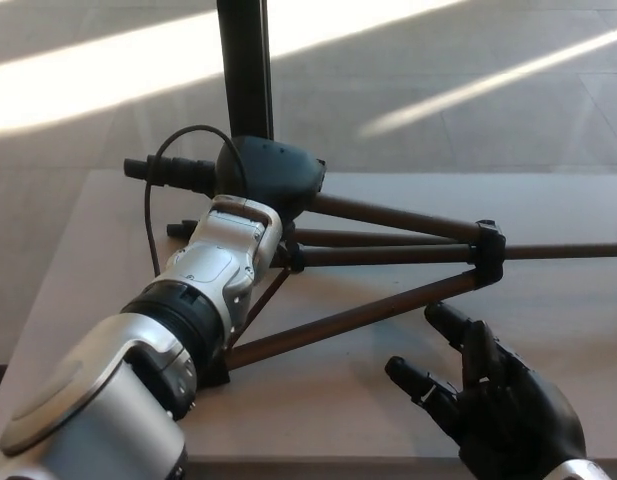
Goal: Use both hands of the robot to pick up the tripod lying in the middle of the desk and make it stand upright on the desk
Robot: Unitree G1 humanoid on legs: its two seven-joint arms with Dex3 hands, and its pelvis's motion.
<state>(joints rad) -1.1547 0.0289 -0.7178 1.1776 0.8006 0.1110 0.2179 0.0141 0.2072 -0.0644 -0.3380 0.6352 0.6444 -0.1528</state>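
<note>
The tripod (pixel 388 215) lies on its side on the pale desk (pixel 548 330), its dark brown legs fanning out to the left and joined by a black collar (pixel 487 252). The black end of its upper leg sticks out to the left. My left arm reaches in from the bottom left, and my left hand (pixel 273 170) is wrapped over the tripod's upper leg, with its fingers hidden underneath. My right hand (pixel 493 400) hovers open, palm up, near the desk's front edge. It is just below the lowest leg (pixel 358 317) and does not touch it.
A black vertical pole (pixel 244 70) stands behind the desk, right behind my left hand. A thin black cable (pixel 151 215) loops beside my left wrist. Beyond the far desk edge is sunlit floor (pixel 468 80). The tripod's centre rod (pixel 578 250) runs off the right edge.
</note>
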